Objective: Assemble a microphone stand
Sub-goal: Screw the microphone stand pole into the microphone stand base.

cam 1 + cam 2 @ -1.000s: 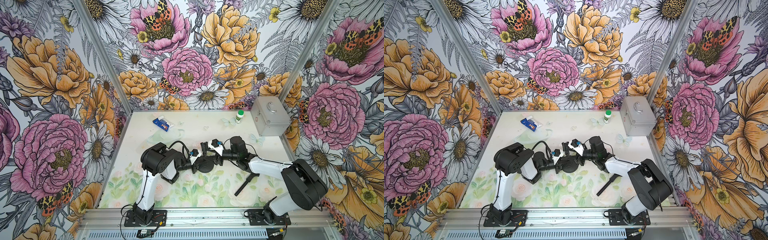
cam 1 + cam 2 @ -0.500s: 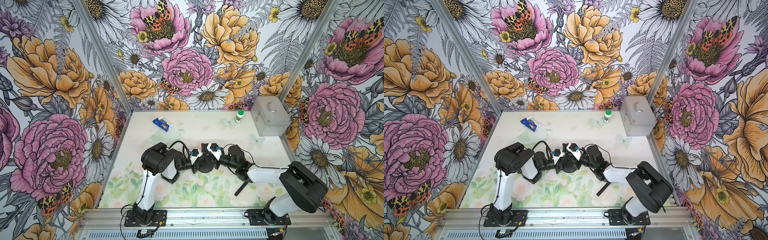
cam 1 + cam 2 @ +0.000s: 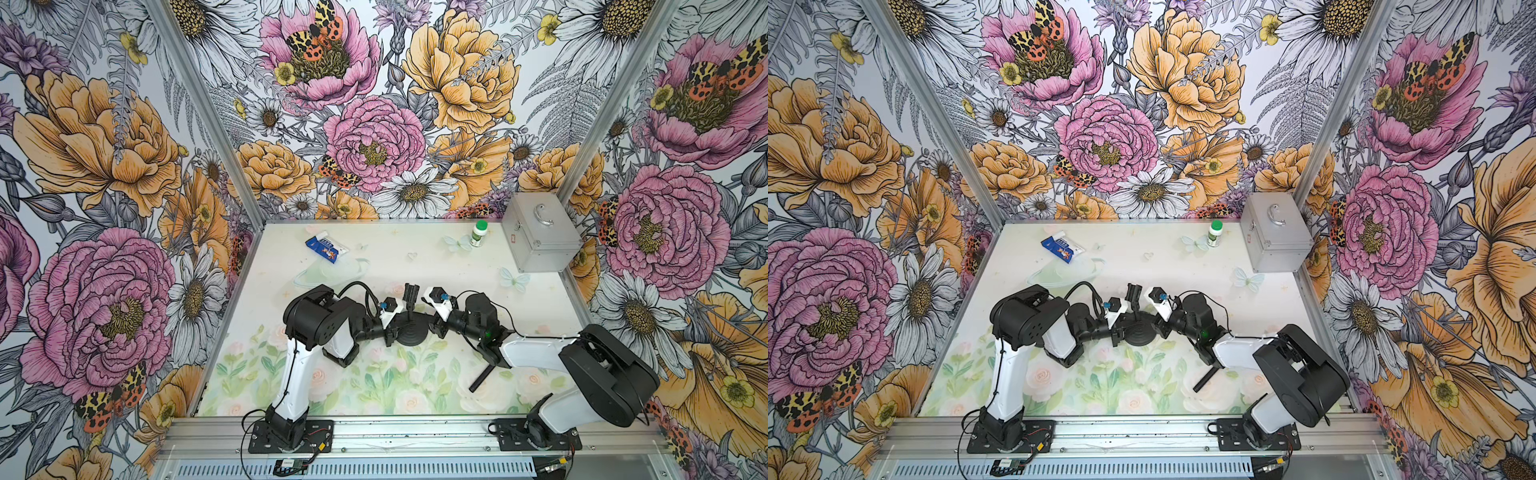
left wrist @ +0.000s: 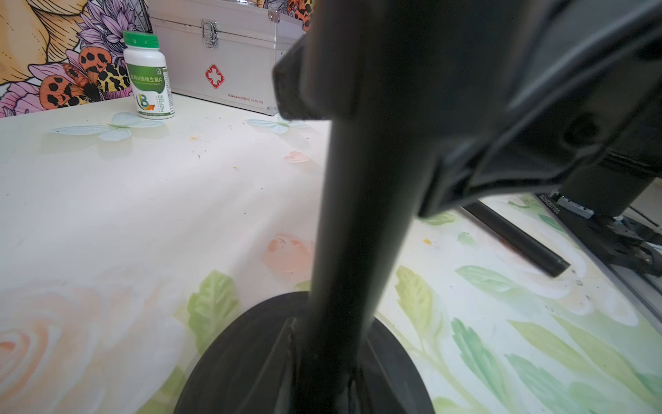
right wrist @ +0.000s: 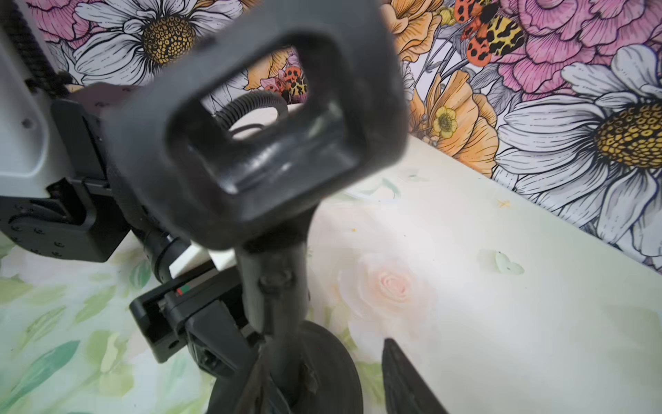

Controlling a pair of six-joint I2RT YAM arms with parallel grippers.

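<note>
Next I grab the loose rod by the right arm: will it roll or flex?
The rod looks round and lies flat on the table, so a nudge would probably roll it. It looks straight, so likely stiff. Its smooth-looking finish may slip.

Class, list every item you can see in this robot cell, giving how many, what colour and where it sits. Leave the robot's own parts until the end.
stand base: one, black, mid-table between the arms
stand pole: one, black, upright on the base
clip holder: one, black, on top of the pole
loose rod: one, black, lying flat by the right arm
bottle: one, white with green cap, at the back beside the case
metal case: one, silver, back right corner
packet: one, blue and white, back left
table: one, pale floral print
left gripper: one, black, shut on the stand pole low down
right gripper: one, black, open beside the pole
</note>
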